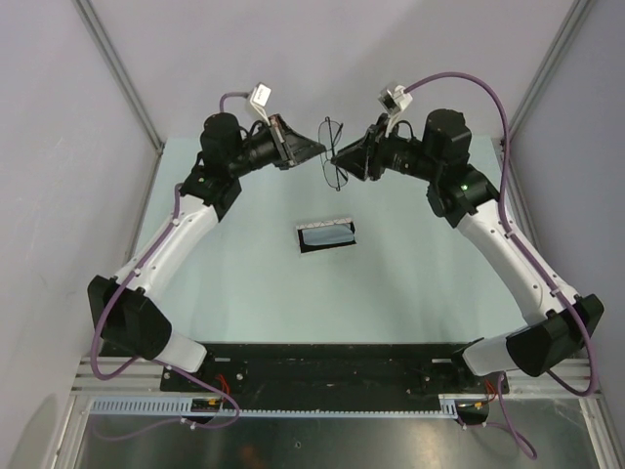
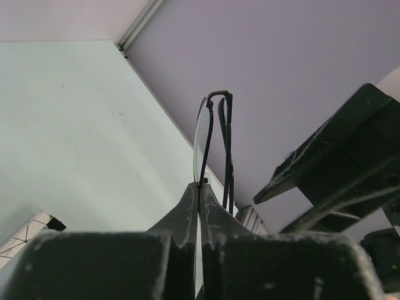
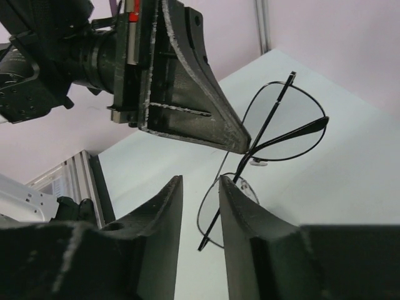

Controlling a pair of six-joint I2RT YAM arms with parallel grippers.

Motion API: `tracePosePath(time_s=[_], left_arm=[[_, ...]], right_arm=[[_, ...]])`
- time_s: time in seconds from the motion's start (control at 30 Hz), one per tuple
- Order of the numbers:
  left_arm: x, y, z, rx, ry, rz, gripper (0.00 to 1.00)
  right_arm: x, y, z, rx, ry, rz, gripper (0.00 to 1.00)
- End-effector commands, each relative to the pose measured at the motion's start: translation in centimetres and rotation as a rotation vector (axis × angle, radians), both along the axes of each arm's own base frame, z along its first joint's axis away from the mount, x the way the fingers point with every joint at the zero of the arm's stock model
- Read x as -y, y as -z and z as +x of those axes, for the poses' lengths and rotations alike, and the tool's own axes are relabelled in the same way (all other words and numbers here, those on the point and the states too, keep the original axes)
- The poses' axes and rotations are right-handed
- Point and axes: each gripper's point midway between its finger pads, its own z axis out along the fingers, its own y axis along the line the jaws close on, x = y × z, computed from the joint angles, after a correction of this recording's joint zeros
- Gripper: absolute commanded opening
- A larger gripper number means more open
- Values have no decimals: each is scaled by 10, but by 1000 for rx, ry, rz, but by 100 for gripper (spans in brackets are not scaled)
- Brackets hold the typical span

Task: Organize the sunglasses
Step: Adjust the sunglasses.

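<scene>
Thin black wire-framed sunglasses (image 1: 335,154) hang in the air above the far middle of the table, temples folded. My left gripper (image 1: 317,149) is shut on them at the bridge; in the left wrist view the frame (image 2: 212,144) rises straight out of the closed fingertips (image 2: 201,187). My right gripper (image 1: 346,156) faces it from the right and is open. In the right wrist view the gap between its fingers (image 3: 200,180) shows part of the lower lens, with table behind it. The lower lens (image 3: 228,209) sits partly behind the right finger. The left gripper (image 3: 187,81) pinches the frame (image 3: 281,134) above.
A small open rectangular case (image 1: 326,235) with a pale lining lies on the light green table (image 1: 234,283) in the middle, nearer than the grippers. Grey walls and metal posts enclose the table's left, right and far sides.
</scene>
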Motion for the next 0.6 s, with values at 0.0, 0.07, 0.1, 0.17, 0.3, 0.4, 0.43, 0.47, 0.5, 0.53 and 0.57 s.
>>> tracePosePath(time_s=[0.0,0.07,0.1,0.17,0.3,0.4,0.43,0.47,0.5,0.53,0.57], left_arm=[[0,-27,-23,130,98,-13,0],[0,-31,-28,148,119,-12,0],[0,-32,-29,159,127,-9,0],[1,-34,-31,162,140,-11,0],[2,-34,-34,166,157,-11,0],[-1,-34,-28,164,113,-10,0],[-4,-31,-25,156,96,-10,1],[-5,-30,-22,143,80,-11,0],[-8,-29,-17,133,48,-13,1],[-13,-26,-14,119,27,-13,0],[-15,-24,-10,102,5,-17,0]], right_arm=[[-1,-8,9,-14,50,9,31],[0,-3,16,-27,83,-1,28],[0,-1,16,-31,86,-7,26],[1,2,22,-41,118,-16,24],[0,3,25,-46,129,-25,23],[-2,-4,21,-30,121,-10,29],[-1,-7,21,-21,125,-6,32],[0,-10,20,-18,133,-3,36],[0,-11,20,-13,141,-5,46],[3,-16,21,-2,163,0,51],[5,-17,22,-1,179,-1,58]])
